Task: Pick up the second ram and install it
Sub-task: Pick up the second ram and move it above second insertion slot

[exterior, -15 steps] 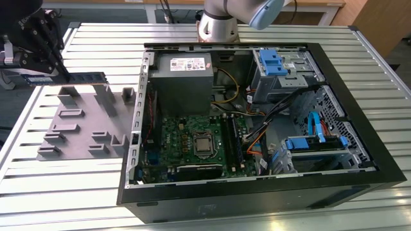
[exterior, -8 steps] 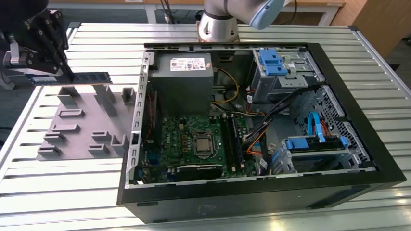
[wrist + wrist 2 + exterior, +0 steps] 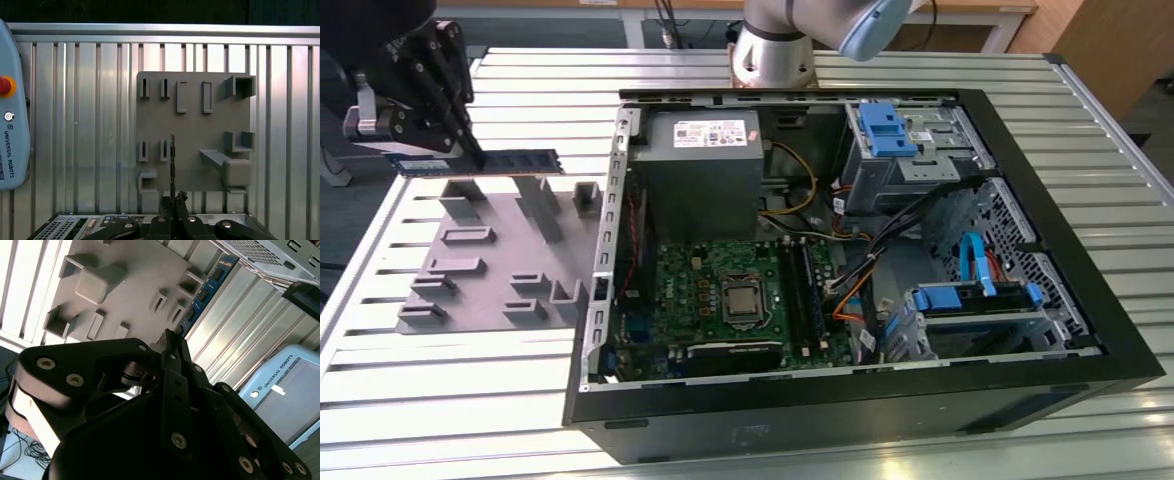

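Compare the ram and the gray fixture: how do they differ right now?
The ram is a thin dark stick; the fixture is a wide gray plate with raised blocks. The ram stands on edge, clamped in the gripper; the fixture lies flat on the table. Shared: both sit to the exterior view's left of the PC case.

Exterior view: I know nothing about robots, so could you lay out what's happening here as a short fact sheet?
gripper: shut on the second ram
second ram: held on edge over the gray fixture tray
gray fixture tray: on the slatted table, to the exterior view's left of the computer case
computer case: lying open, motherboard showing
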You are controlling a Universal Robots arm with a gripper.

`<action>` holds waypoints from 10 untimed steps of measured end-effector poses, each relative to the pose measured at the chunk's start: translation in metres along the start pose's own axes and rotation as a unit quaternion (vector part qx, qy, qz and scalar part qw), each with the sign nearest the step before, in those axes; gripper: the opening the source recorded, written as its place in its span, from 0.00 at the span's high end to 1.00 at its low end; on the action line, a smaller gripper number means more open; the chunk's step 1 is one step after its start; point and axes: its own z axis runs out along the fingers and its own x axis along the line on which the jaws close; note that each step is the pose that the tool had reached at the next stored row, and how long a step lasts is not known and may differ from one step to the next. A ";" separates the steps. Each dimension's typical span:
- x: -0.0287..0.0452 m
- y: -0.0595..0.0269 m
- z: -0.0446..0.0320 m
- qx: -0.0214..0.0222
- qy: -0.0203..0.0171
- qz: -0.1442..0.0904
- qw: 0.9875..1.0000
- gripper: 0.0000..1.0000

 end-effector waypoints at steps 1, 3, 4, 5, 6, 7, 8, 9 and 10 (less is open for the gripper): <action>0.0000 -0.0011 0.0001 0.000 0.000 0.000 1.000 0.86; 0.0000 -0.0033 0.0000 0.000 0.000 0.000 1.000 0.86; 0.0000 -0.0045 0.0001 0.000 0.000 0.000 1.000 0.86; 0.0000 -0.0057 0.0001 0.000 0.000 0.000 1.000 0.86; -0.0001 -0.0072 0.0001 0.000 0.000 0.000 1.000 0.86; -0.0001 -0.0086 0.0001 0.000 0.000 0.000 1.000 0.86; -0.0001 -0.0101 0.0002 0.000 0.000 0.000 1.000 0.86; -0.0001 -0.0116 0.0001 0.000 0.000 0.000 1.000 0.86; -0.0001 -0.0131 0.0002 0.000 0.000 0.000 1.000 0.86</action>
